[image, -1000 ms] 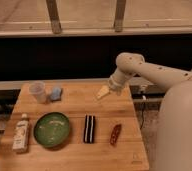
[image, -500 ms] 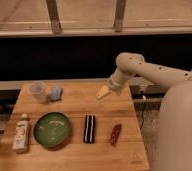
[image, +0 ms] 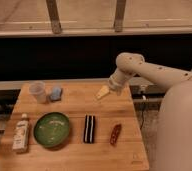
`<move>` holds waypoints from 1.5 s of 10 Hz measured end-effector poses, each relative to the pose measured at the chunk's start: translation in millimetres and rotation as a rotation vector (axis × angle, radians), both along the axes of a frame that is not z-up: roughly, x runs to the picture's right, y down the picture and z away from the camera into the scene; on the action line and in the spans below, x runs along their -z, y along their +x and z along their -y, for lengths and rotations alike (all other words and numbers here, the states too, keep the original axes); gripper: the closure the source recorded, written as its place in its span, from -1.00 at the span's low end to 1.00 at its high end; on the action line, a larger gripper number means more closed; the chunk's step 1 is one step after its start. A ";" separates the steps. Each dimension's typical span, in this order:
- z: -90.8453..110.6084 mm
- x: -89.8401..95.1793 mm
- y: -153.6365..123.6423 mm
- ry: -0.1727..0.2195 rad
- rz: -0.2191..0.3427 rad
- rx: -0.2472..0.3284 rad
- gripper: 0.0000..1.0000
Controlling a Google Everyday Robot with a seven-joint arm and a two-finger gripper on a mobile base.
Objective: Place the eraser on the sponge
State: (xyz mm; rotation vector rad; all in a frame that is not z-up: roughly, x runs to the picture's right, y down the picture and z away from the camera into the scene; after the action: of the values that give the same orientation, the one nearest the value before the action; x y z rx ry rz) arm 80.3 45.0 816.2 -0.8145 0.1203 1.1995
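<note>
Just the one camera view here, so going off that. The hand hangs over the far part of the wooden desk, toward its right edge as the picture shows it. It sits at the end of a pale arm that reaches in from the big rounded robot body on the right. Honestly can't tell how far open the hand is from this angle. It hasn't got the eraser, that much is plain.

The eraser lies flat on the desk, nearer the camera than the hand and a touch to the left of it. It's black with white stripes running lengthwise, and it's well apart from the hand. The sponge is off to the left of the hand, about level with it, near the far edge of the desk. It's a little light-blue block just beside a clear plastic cup, which stands farther left again.

Closer to the camera and left of the hand is a green plate, just beside the eraser, with a white bottle to the left of the plate. A reddish-brown oblong thing lies almost straight toward the camera from the hand, just to the right of the eraser.
</note>
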 end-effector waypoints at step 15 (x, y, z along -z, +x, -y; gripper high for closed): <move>-99.4 4.7 -85.0 -0.157 -0.041 0.241 -0.60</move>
State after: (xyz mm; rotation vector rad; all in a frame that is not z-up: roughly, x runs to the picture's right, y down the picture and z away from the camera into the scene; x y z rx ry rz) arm -4.7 144.5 811.5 -0.8850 0.3405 0.9878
